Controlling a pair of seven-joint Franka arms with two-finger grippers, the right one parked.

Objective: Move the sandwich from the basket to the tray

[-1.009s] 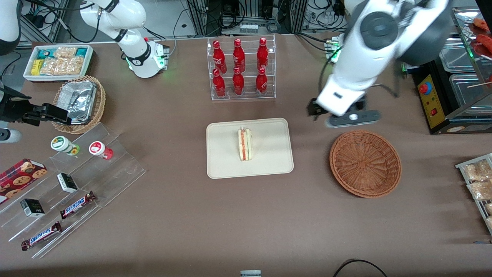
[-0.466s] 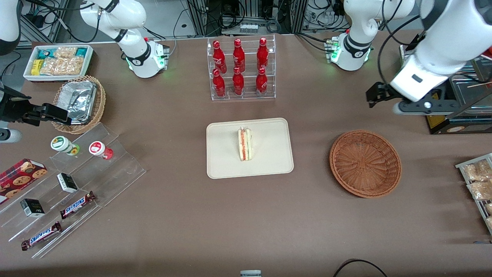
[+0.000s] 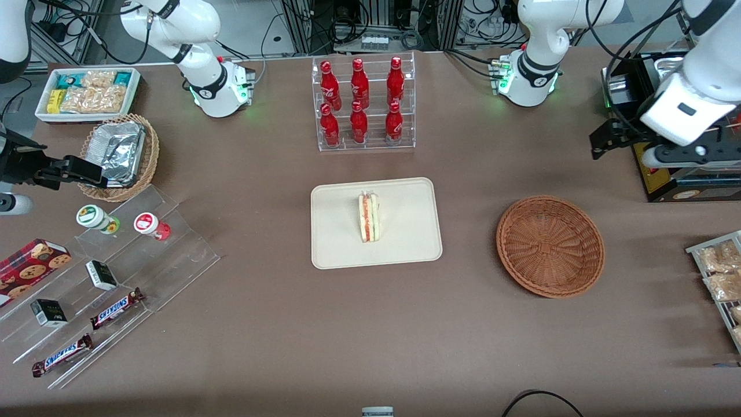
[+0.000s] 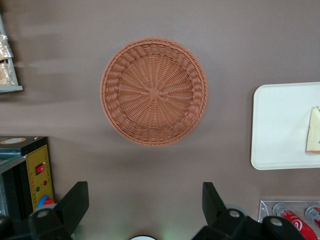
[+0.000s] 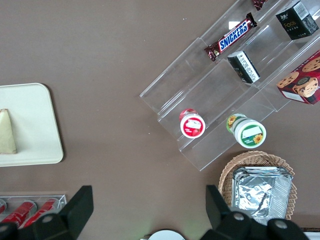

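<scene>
The sandwich (image 3: 369,217) stands on its edge in the middle of the cream tray (image 3: 405,231), its red, orange and green layers facing up. The reddish-brown wicker basket (image 3: 550,246) sits beside the tray, toward the working arm's end, and holds nothing. My left gripper (image 3: 605,142) hangs high above the table, farther from the front camera than the basket, next to a black machine. It is open and empty. In the left wrist view the gripper (image 4: 142,195) shows with its jaws wide apart over bare table, with the basket (image 4: 154,92), tray (image 4: 280,125) and sandwich (image 4: 314,136) in sight.
A clear rack of red bottles (image 3: 362,104) stands farther back than the tray. A black machine (image 3: 666,168) and a rack of snack bags (image 3: 718,272) are at the working arm's end. Acrylic steps (image 3: 116,278), a tan foil basket (image 3: 118,153) and a white bin (image 3: 87,92) are at the parked arm's end.
My left arm has swung away from above the table beside the basket toward the working arm's end, beside the black machine. The sandwich, tray and basket have not moved.
</scene>
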